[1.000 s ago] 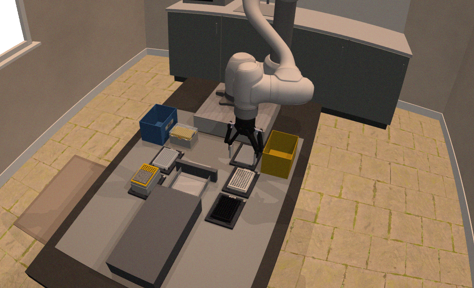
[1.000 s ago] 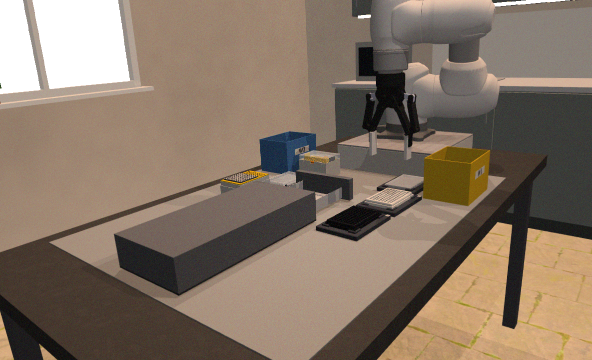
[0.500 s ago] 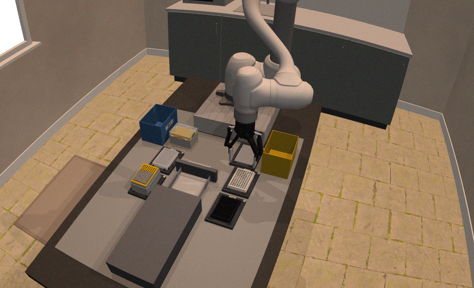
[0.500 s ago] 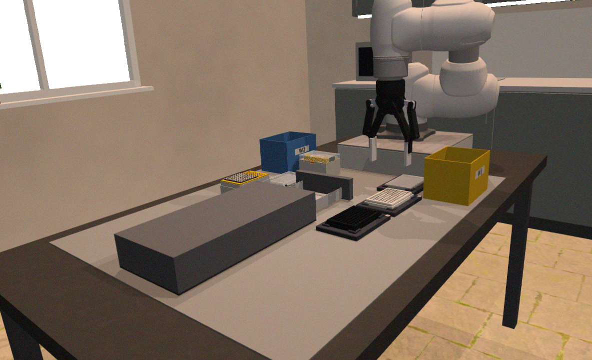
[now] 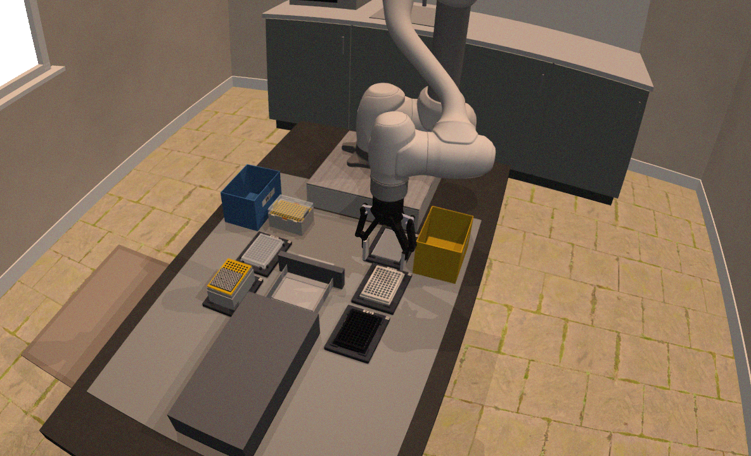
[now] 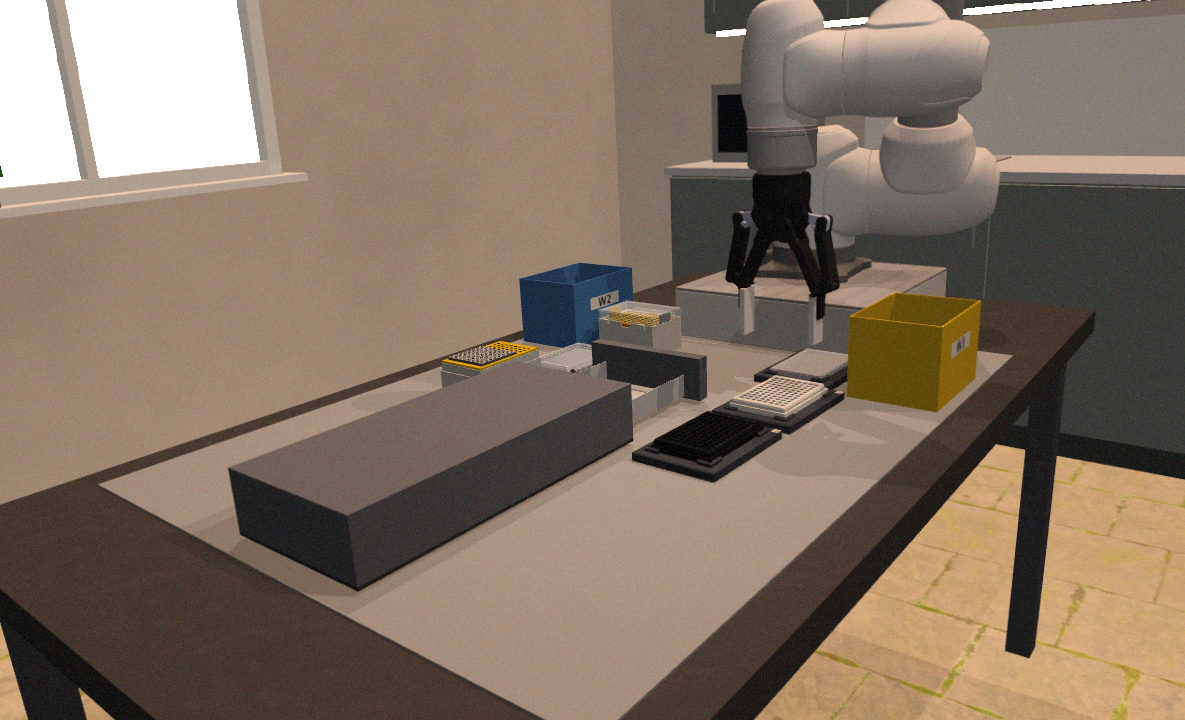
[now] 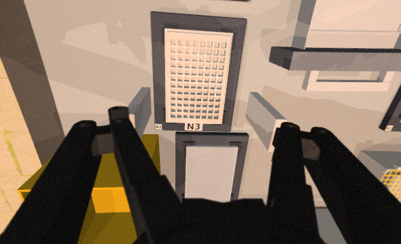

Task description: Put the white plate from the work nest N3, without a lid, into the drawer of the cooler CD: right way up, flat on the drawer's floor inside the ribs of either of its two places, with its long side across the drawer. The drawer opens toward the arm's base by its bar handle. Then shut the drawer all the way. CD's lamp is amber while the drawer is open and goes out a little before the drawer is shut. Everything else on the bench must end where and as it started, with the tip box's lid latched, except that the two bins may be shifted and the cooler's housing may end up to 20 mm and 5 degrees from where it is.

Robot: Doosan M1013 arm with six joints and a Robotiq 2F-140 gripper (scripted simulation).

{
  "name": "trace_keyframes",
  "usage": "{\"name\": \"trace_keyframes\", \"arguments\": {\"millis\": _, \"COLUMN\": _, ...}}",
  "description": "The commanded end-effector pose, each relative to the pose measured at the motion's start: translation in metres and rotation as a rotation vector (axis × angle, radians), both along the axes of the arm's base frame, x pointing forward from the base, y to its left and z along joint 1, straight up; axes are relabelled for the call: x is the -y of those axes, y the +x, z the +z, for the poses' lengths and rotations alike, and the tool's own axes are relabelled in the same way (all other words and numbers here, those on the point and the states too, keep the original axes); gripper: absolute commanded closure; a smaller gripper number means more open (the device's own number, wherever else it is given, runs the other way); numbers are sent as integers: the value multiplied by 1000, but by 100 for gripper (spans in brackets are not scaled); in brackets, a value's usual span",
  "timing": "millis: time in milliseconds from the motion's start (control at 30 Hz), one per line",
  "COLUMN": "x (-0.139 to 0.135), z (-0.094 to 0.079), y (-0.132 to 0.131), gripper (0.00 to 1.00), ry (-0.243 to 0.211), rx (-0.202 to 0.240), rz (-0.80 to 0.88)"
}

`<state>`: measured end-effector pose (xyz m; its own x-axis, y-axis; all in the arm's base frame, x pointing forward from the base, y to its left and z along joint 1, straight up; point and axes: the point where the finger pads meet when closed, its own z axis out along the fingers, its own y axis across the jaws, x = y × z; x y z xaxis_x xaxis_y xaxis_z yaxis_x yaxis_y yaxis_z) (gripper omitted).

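The white well plate (image 5: 383,284) lies without a lid in its dark nest, labelled N3 in the wrist view (image 7: 198,74); it also shows in the exterior view (image 6: 777,395). My gripper (image 5: 383,258) (image 6: 780,326) is open and empty. It hangs well above the bench, with its fingers set to either side of the plate's near end. The cooler CD (image 5: 247,368) is a long grey box. Its drawer (image 5: 298,290) is pulled out toward the arm's base and is empty. Its dark front panel (image 5: 311,266) also shows in the wrist view (image 7: 343,59).
A yellow bin (image 5: 443,244) stands close to the right of my gripper. A nest with a flat grey cover (image 7: 211,173) lies under my wrist. A black plate (image 5: 358,330) lies beyond N3. A blue bin (image 5: 251,195), a tip box (image 5: 291,214), a lidded plate (image 5: 262,250) and a yellow-topped rack (image 5: 229,280) stand left.
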<state>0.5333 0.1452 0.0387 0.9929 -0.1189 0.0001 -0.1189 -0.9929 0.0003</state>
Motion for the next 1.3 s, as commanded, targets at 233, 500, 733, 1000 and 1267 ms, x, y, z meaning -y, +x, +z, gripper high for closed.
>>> {"name": "trace_keyframes", "arguments": {"millis": 233, "x": 0, "z": -13, "y": 0, "gripper": 34, "ry": 0, "rx": 0, "rz": 0}}
{"name": "trace_keyframes", "arguments": {"millis": 500, "x": 0, "z": -22, "y": 0, "gripper": 34, "ry": 0, "rx": 0, "rz": 0}}
{"name": "trace_keyframes", "arguments": {"millis": 733, "x": 0, "z": -32, "y": 0, "gripper": 34, "ry": 0, "rx": 0, "rz": 0}}
{"name": "trace_keyframes", "arguments": {"millis": 1000, "x": 0, "z": -40, "y": 0, "gripper": 34, "ry": 0, "rx": 0, "rz": 0}}
{"name": "trace_keyframes", "arguments": {"millis": 1267, "x": 0, "z": -50, "y": 0, "gripper": 34, "ry": 0, "rx": 0, "rz": 0}}
